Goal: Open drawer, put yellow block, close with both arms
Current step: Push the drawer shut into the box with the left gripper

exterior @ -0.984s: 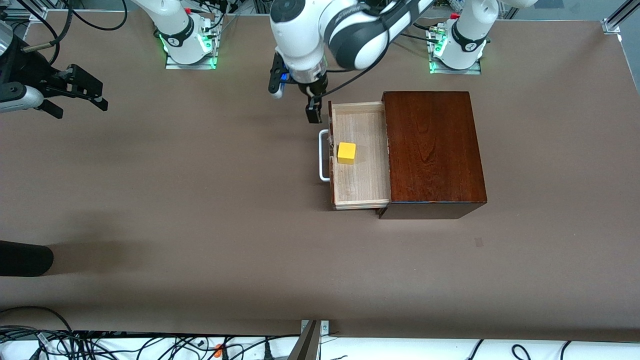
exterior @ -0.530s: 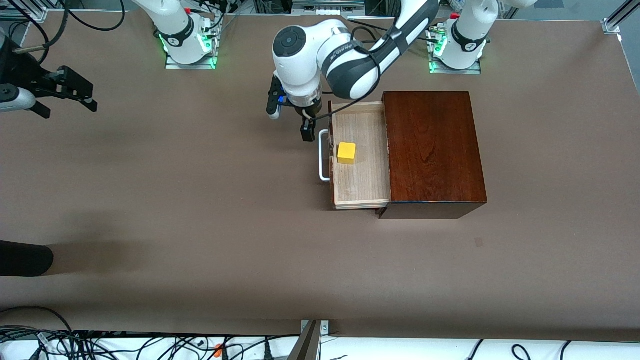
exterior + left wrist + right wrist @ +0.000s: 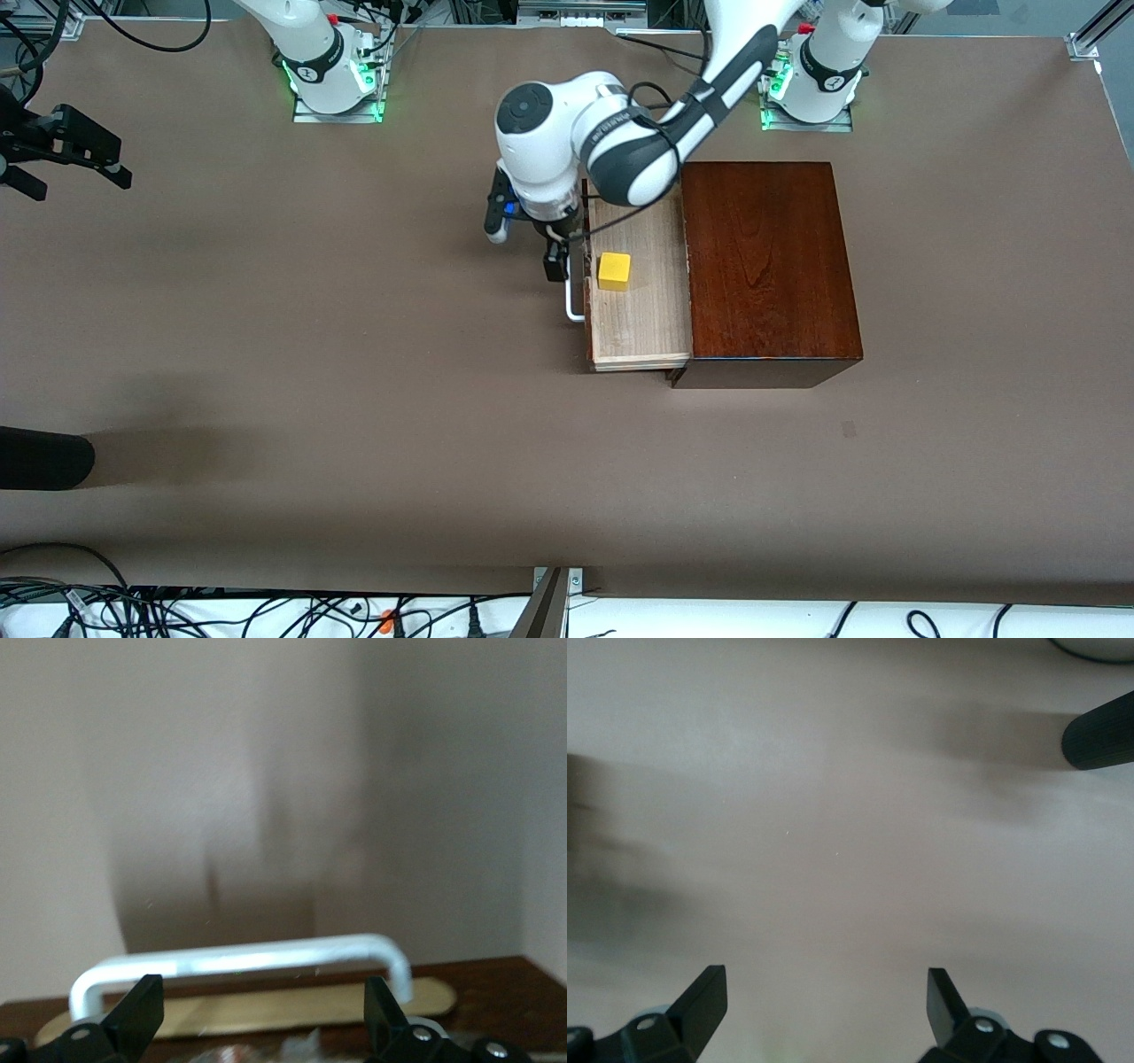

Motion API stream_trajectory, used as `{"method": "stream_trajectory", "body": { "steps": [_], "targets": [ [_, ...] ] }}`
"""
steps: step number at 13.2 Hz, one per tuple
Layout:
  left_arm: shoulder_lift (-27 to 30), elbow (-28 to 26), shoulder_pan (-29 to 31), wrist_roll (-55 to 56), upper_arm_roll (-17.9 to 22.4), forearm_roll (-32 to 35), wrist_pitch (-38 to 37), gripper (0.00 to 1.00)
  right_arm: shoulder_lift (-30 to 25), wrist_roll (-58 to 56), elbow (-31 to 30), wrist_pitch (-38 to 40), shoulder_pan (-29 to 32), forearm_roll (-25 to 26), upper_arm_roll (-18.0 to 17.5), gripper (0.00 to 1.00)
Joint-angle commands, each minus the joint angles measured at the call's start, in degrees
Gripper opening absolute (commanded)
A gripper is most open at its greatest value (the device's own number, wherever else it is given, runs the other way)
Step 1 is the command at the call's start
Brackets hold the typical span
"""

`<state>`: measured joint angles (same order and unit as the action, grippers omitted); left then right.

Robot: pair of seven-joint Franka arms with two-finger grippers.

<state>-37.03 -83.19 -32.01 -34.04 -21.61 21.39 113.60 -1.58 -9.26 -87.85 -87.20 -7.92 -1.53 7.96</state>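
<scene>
Nearest the front camera: a tangle of black cables (image 3: 106, 611) along the table's edge, plus 1 black rounded cylinder (image 3: 44, 458) poking in at the right arm's end; same matte black shape shows in the right wrist view (image 3: 1099, 731).

Table (image 3: 354, 399): flat brown matte top, faintly fuzzy look.

Farther in, 1 box (image 3: 769, 266): glossy reddish-brown wood w/ visible grain, rectangular, sharp corners. 1 drawer (image 3: 640, 319) pulled out toward the right arm's end: pale raw wood tray, straight grain, dark front, w/ 1 white loop handle (image 3: 574, 312) of smooth rounded bar. In the left wrist view the handle (image 3: 239, 964) sits on a light oval plate against the dark front.

1 yellow block (image 3: 614, 270): small bright cube, plain faces, lying in the drawer, close to its front wall.

Left gripper (image 3: 556, 266): black, 2 fingers, right at the handle in front of the drawer, fingers (image 3: 142, 1014) spread apart w/ nothing between them. Left arm is white w/ dark grey bands; small print on the forearm, too small to read.

Right gripper (image 3: 66, 151): over the table at the right arm's end, well apart from the box, released, fingers (image 3: 704, 997) wide, holding nothing.

Farthest: 2 white bases w/ green lights.
</scene>
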Motion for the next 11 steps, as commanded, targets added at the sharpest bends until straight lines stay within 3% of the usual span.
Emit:
{"method": "stream_trajectory", "body": {
  "steps": [1,5,11],
  "targets": [
    [0.2,0.7,1.9,-0.2,-0.5,1.3,-0.5,1.00,1.1,-0.2,0.6,1.1,-0.9,0.0,-1.1,1.00],
    [0.4,0.0,2.5,-0.2,-0.5,1.4,-1.4,1.00,1.1,-0.7,0.2,1.1,-2.5,0.2,-1.1,1.00],
    [2.7,-1.1,2.7,-0.2,-0.5,1.5,-10.4,1.00,1.8,-0.8,0.3,1.1,-2.9,0.1,-1.0,1.00]
  ]
}}
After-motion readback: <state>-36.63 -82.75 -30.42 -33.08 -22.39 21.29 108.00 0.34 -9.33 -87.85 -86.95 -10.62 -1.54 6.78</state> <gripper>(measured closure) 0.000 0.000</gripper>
